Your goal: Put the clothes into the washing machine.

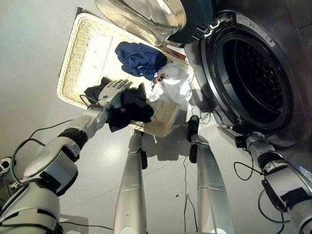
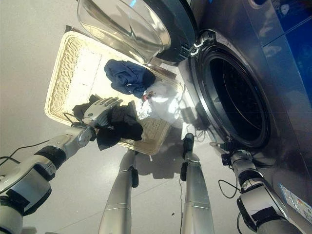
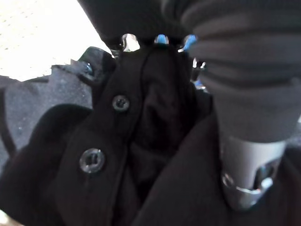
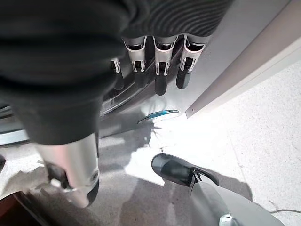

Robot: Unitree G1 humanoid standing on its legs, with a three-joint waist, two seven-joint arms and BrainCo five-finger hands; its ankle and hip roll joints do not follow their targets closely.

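A: Fingers (image 1: 118, 86) of L hand (image 1: 111, 92) lie spread on the black shirt (image 1: 127, 108), which hangs over the basket (image 1: 83, 44) rim. Grip?

B: L wrist view has black cloth under spread thumb (image 3: 249, 179) and fingers – not pinched. Shows round buttons (image 3: 92, 159) too; head views don't.

A: Other clothes?

B: Just past the fingertips: crumpled blue cloth (image 1: 140, 58), white cloth (image 1: 173, 84) beside it. Basket's pale woven wicker, rectangular.

A: R hand (image 4: 155, 66)?

B: Fingers straight, holding nothing, by the washer (image 1: 253, 73) front, under its round open drum. Glass door (image 1: 146, 17) swung wide.
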